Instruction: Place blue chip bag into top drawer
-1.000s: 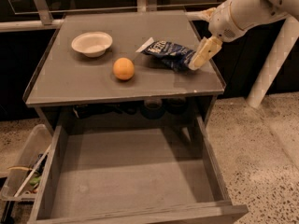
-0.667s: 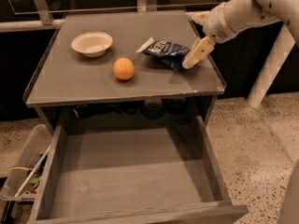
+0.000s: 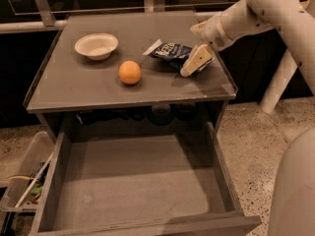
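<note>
Grasping seemed the step in hand, with the cream two-finger gripper [image 3: 197, 60] at the three o'clock end of the crinkled dark-blue foil chip bag [image 3: 170, 50] on the grey tabletop [image 3: 74, 87] (fully open), so next came a sure pinch, then carriage to the open grey wooden drawer [image 3: 138, 181] at six o'clock.

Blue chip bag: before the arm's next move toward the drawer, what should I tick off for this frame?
1. Top drawer pulled open: ok.
2. Drawer bottom bare where the bag would land: ok.
3. Gripper at the right end of the blue chip bag: ok.
4. Bag secured in the gripper: not ok, the gripper is open.
5. Bag lifted off the tabletop: not ok, it lies on it.
6. Orange and bowl apart from the bag, to its left: ok.
</note>
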Available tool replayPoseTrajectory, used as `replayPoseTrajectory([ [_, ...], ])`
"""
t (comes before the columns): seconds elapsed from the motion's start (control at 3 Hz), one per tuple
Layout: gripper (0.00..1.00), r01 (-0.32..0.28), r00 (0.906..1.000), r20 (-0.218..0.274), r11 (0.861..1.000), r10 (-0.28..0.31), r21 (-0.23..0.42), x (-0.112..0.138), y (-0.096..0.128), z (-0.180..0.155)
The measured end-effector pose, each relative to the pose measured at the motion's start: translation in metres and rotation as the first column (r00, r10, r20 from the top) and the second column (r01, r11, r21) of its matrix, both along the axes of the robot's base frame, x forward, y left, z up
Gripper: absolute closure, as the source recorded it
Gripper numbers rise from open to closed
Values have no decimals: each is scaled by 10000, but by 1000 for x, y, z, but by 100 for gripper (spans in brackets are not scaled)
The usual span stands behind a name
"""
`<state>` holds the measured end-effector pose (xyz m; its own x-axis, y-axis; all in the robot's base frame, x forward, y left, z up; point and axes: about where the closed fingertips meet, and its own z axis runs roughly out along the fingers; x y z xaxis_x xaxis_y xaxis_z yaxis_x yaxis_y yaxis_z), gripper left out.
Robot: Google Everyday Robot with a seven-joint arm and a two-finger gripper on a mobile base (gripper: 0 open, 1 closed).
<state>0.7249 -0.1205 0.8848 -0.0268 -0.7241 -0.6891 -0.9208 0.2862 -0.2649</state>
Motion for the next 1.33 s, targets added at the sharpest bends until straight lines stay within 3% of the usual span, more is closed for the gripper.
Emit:
replayPoseTrajectory([
  [0.33,0,236,9988,-425,9994,-246,-236,5,3,-17],
  [0.67,18,247,9987,-440,9994,-258,-237,5,3,-17],
  [1.33,64,246,9987,-441,9994,-257,-237,5,3,-17],
])
